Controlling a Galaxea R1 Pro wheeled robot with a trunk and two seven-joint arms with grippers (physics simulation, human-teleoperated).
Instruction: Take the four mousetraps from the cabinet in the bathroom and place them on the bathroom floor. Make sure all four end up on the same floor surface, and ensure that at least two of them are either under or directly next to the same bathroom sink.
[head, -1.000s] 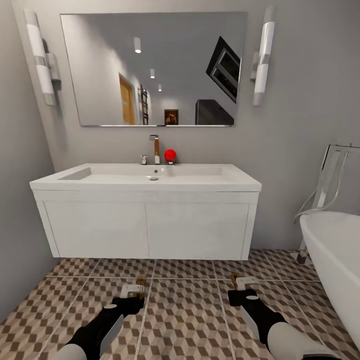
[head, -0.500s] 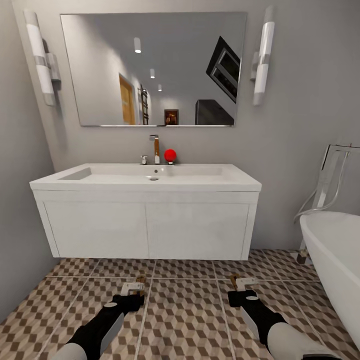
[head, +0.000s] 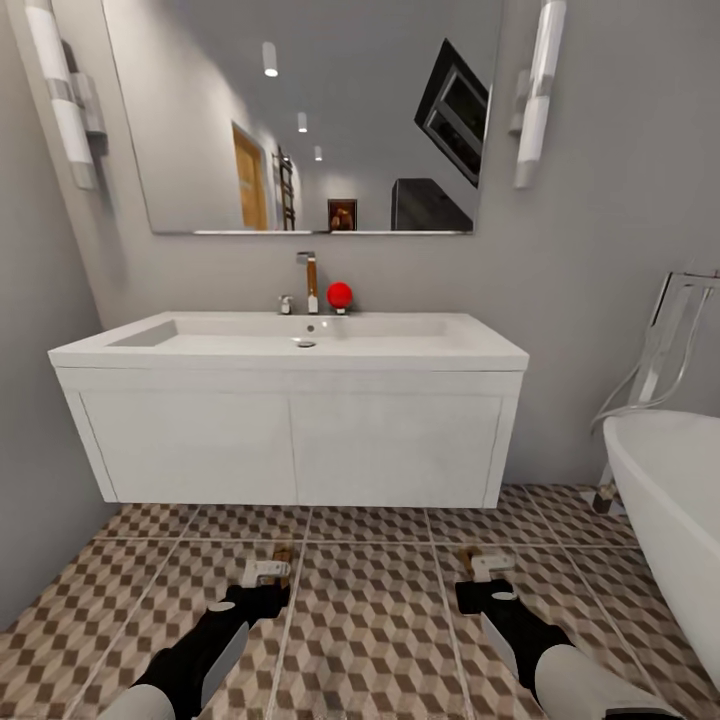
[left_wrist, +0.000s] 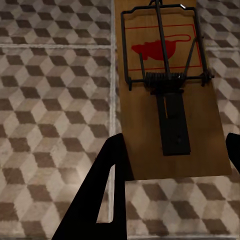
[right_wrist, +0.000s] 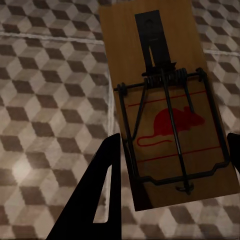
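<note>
A: Head view. What stands ahead of the robot?

B: The white rectangular basin on its white box-shaped vanity, the sink (head: 290, 345), with a chrome tap (head: 308, 283) and a red ball (head: 340, 294) at its rear edge. A wide mirror (head: 300, 115) hangs above the sink; the white oval bathtub (head: 670, 510) stands beside it. The tiled bathroom floor (head: 370, 640) with a brown, beige and white cube pattern extends in front of the sink.

A: And the arms?

B: The left gripper (head: 268, 574) and the right gripper (head: 485, 565) are low over the floor in front of the sink, each with a brown sliver at its tip.

A: Left wrist view?

B: A flat brown wooden mousetrap (left_wrist: 167, 95) with a dark spring bar and a red mouse print sits pinched between the two black fingers (left_wrist: 102, 195), above the floor tiles.

A: Right wrist view?

B: A second identical wooden mousetrap (right_wrist: 167, 115) is clamped between that gripper's black fingers (right_wrist: 102, 192), also over the tiles. Contact with the floor cannot be judged.
</note>
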